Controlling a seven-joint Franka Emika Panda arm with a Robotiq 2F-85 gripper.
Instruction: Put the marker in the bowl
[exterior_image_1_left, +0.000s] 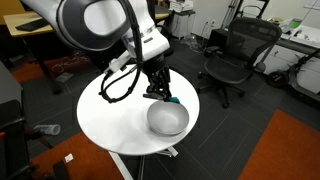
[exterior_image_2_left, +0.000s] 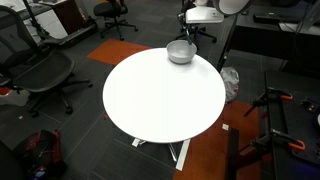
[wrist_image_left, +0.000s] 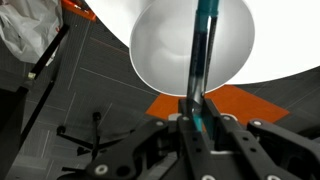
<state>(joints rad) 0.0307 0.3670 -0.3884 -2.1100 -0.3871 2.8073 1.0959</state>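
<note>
My gripper (wrist_image_left: 200, 112) is shut on the marker (wrist_image_left: 203, 55), a thin dark stick with a teal end, which points out over the grey-white bowl (wrist_image_left: 160, 50) in the wrist view. In an exterior view the gripper (exterior_image_1_left: 163, 92) hangs just above the far rim of the bowl (exterior_image_1_left: 168, 119), with the teal tip of the marker (exterior_image_1_left: 172, 99) showing below the fingers. In an exterior view the bowl (exterior_image_2_left: 180, 52) stands at the far edge of the round white table (exterior_image_2_left: 160, 95), with the gripper (exterior_image_2_left: 190, 33) above it.
The bowl sits close to the table's edge (exterior_image_1_left: 185, 135). Black office chairs (exterior_image_1_left: 235, 55) stand around on dark carpet. An orange floor patch (wrist_image_left: 230, 100) lies below. A black bench with orange-tipped clamps is beside the table.
</note>
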